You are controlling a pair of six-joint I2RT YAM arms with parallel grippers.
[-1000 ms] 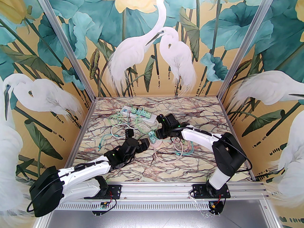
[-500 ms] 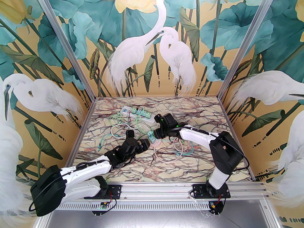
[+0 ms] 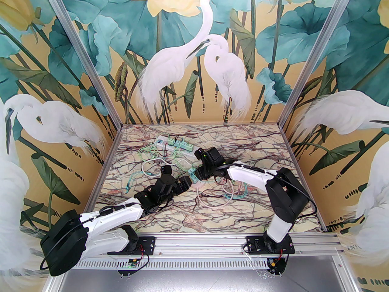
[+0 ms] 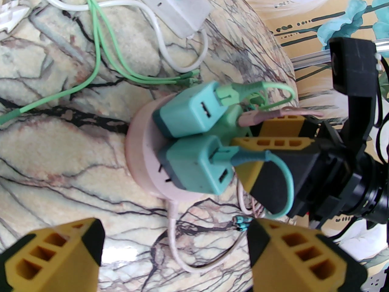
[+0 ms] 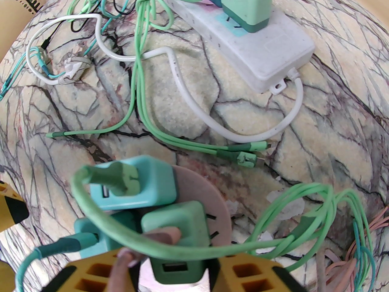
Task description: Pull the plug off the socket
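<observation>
overhead, the round pink socket (image 3: 197, 185) sits on the bench (image 3: 249, 151), plugs seated. left wrist: your left claw (image 4: 174, 239) gapes empty, just short of it. right wrist: grasp step, right claw (image 5: 179, 274) pinches the green plug (image 5: 177, 224); next, likely pin the socket, then pull straight out.

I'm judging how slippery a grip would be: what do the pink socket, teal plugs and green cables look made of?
Pink socket: probably hard plastic, matt; smooth moulded rim with cut slots. Teal plugs: hard plastic, faint sheen; crisp moulded edges. Green cables: soft rubbery sheath, perhaps silicone; they lie in loose curves.
</observation>
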